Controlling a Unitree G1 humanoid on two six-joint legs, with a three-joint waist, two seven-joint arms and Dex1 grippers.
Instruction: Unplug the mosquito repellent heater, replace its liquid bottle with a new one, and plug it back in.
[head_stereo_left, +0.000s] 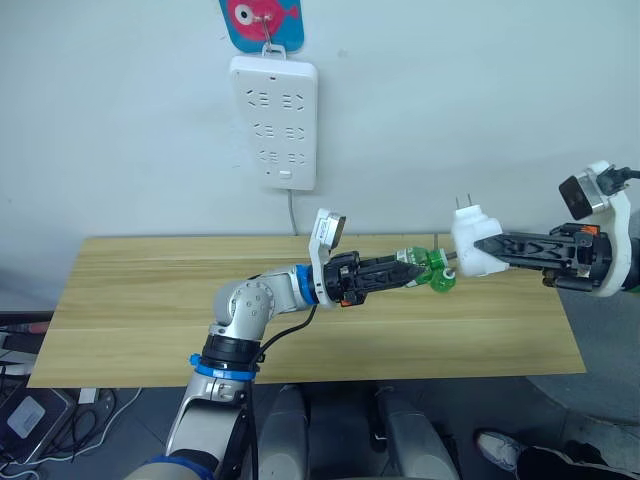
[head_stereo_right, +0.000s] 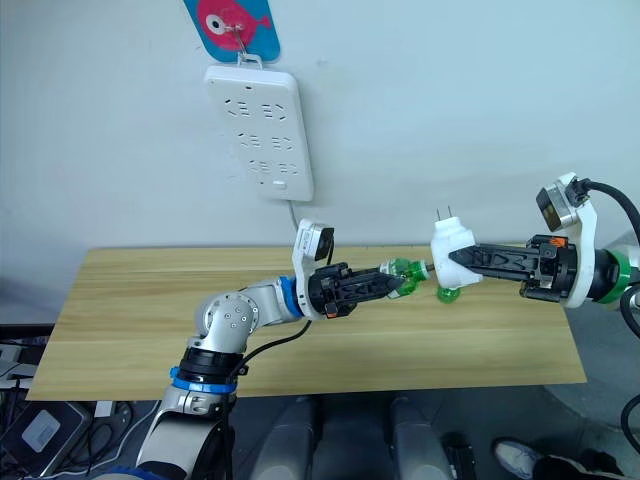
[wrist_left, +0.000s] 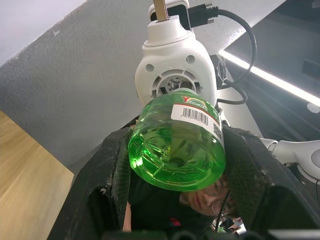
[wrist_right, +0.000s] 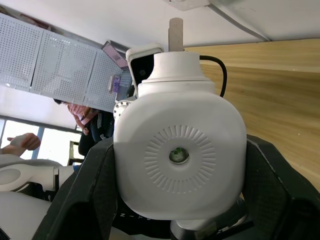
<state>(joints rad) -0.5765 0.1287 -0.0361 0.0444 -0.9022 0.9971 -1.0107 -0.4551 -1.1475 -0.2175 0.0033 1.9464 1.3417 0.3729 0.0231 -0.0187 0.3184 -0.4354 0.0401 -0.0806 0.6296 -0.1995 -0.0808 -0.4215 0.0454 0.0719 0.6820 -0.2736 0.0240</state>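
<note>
Mosquito repellent heater (head_stereo_left: 472, 244) is unplugged, clenched in our right gripper (head_stereo_left: 484, 245) above the worktop's (head_stereo_left: 150, 300) right side, while our left gripper (head_stereo_left: 415, 274) grasps the green liquid bottle (head_stereo_left: 437, 270) at its socket; replugging into the power strip (head_stereo_left: 274, 122) remains.

Counted: one mosquito repellent heater (head_stereo_left: 472, 243), two green liquid bottles (head_stereo_left: 434, 269), one wall-hung power strip (head_stereo_left: 274, 122), one wooden bench (head_stereo_left: 140, 300), two grippers, left (head_stereo_left: 414, 275) and right (head_stereo_left: 482, 244).
</note>
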